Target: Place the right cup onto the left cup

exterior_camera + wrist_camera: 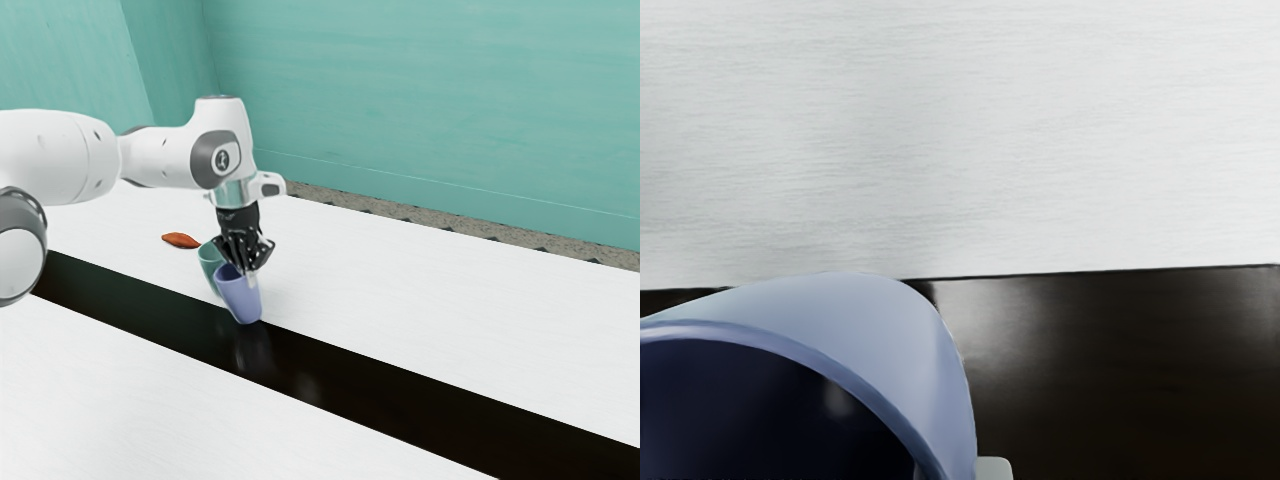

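My black gripper (246, 262) points down at the rim of the blue-violet cup (240, 296), overlapping its upper part in the exterior view. Just behind this cup, toward the exterior view's left, is the green cup (209, 258), partly hidden by it. Both cups have their mouths up. Whether the two cups touch is not clear. In the wrist view the blue cup (895, 335) is large at the lower edge, its dark inside visible, and a small pale part of the gripper (995, 469) lies beside its outer wall. How the gripper stands on the wall is hidden.
An orange-brown object (181, 240) lies on the white tabletop (400, 290) beyond the green cup. A glossy black strip (330, 375) crosses the table beside the blue cup's base. A teal wall (430, 110) rises behind the table.
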Tool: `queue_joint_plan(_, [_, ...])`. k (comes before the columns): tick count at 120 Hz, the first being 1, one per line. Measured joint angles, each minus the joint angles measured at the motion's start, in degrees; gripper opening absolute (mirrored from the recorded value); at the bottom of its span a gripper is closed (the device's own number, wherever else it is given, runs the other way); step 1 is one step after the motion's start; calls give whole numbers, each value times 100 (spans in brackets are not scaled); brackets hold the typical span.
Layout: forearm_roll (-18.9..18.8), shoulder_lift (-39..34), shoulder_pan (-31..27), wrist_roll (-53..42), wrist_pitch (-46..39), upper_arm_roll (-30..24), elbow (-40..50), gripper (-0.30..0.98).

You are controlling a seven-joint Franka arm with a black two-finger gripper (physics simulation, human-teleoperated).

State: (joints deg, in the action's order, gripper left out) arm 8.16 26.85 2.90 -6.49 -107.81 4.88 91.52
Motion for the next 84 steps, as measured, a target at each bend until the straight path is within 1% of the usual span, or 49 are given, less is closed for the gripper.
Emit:
queue_joint_plan(10, [-19,-49,16,21,149,-24,-62,-10])
queue_joint_plan(27, [-120,-32,49,46,582,10,-635,-10])
queue_joint_plan(44, [-299,40,24,61,1001,20,-1155,-10])
queue_joint_plan(84, [-711,588,-90,35,1656,227,-2474,-10])
